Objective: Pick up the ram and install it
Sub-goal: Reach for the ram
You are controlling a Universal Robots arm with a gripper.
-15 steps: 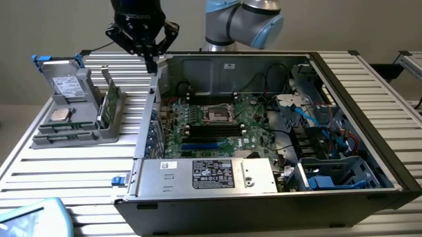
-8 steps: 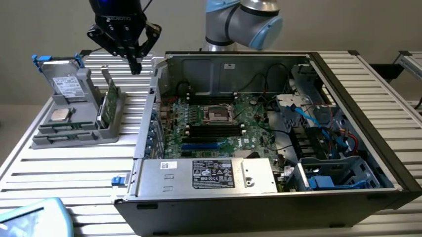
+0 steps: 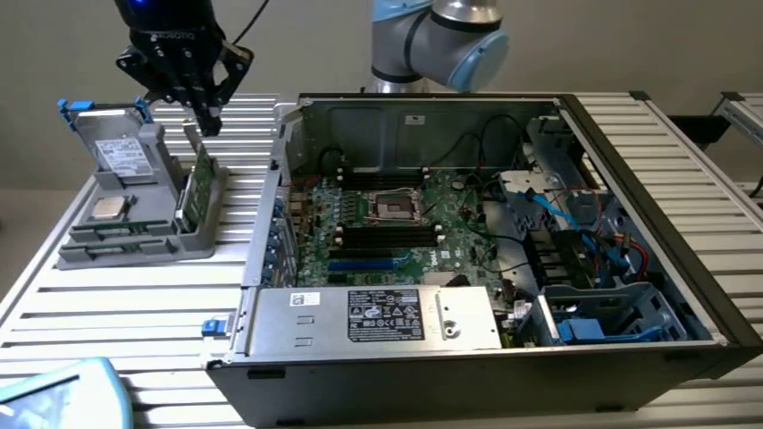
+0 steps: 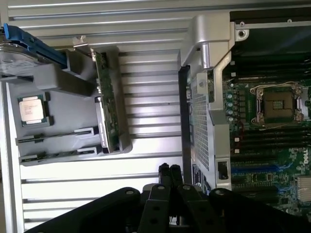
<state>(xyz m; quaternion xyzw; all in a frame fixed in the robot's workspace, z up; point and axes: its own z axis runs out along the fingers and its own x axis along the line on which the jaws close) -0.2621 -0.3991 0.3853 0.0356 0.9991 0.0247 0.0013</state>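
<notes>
Two slim green ram sticks [image 3: 116,232] [image 4: 54,140] lie edge-up in the front slots of a grey parts holder [image 3: 89,255] [image 4: 63,109] at the exterior view's left. My black gripper [image 3: 210,121] [image 4: 170,171] hangs above the bare table between the holder and the computer case, to the right of a taller green card [image 3: 198,183] [image 4: 108,104]. Its fingers are shut together with nothing between them, and it touches neither the card nor the ram. The open computer case [image 3: 501,357] holds the motherboard [image 3: 406,219] [image 4: 272,145] with empty black memory slots [image 3: 384,236].
The holder also carries a square silver processor [image 3: 110,208] [image 4: 32,108] and a hard drive in a blue frame [image 3: 120,152] [image 4: 22,51]. The case's metal side wall [image 3: 277,179] [image 4: 204,97] stands just right of the holder. A power supply [image 3: 381,315] fills the case's front.
</notes>
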